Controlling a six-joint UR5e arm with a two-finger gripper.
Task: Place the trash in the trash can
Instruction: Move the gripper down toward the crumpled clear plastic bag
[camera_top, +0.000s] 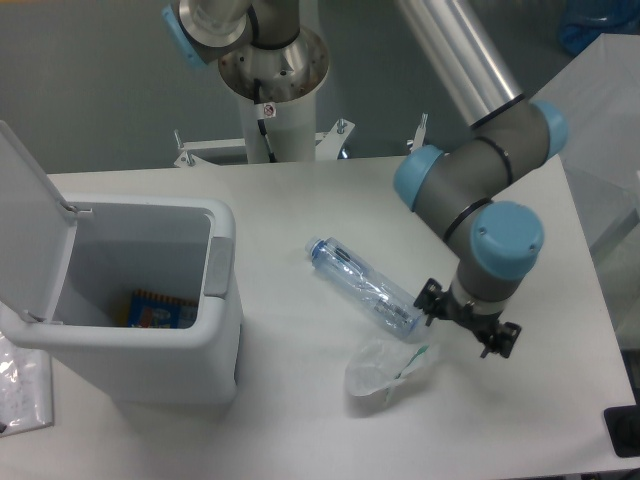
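With both pieces on the table (300, 210), the bottle (362, 286) touching the wrapper (385, 368) and well apart from the open trash can (150, 300), the gripper (468, 322), its finger state indiscernible, seemingly hovered before a first pick requiring descent.

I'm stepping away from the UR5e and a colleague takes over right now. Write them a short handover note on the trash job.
Gripper: low over the table beside the bottle's right end, holding nothing; its opening can't be judged from this view.
Bottle: lying on the table, right of the trash can.
Wrapper: on the table just below the bottle.
Trash can: lid flipped open; a blue-and-yellow item sits inside.
Done: neither piece binned.
Left: pick up the bottle and the wrapper and drop each into the can.
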